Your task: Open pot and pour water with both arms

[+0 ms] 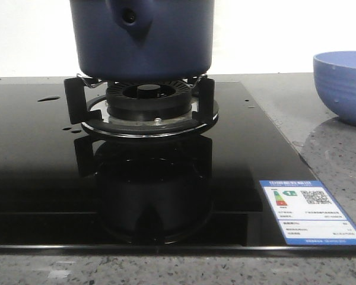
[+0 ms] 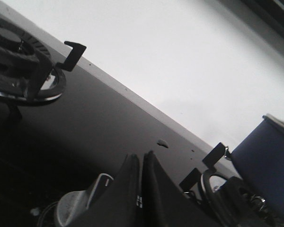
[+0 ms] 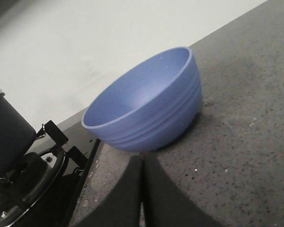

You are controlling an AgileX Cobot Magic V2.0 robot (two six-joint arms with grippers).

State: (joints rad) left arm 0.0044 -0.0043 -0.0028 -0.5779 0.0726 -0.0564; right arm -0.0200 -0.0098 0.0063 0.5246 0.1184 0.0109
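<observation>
Navy pot [image 1: 142, 38] sits on the burner [image 1: 143, 98]; its top is out of view, so I cannot tell whether the lid is on. Left gripper [image 2: 141, 163] and right gripper [image 3: 142, 163] are both closed and empty. Bowl [image 3: 146, 109] appears dry; pouring not begun.

- Pot [image 1: 142, 38]: matt navy finish.
- Hob glass [image 1: 41, 178]: glossy black, mirror-like.
- Counter [image 3: 246, 123]: speckled grey stone, rough-looking.
- Bowl [image 3: 149, 106]: smooth matt blue.
</observation>
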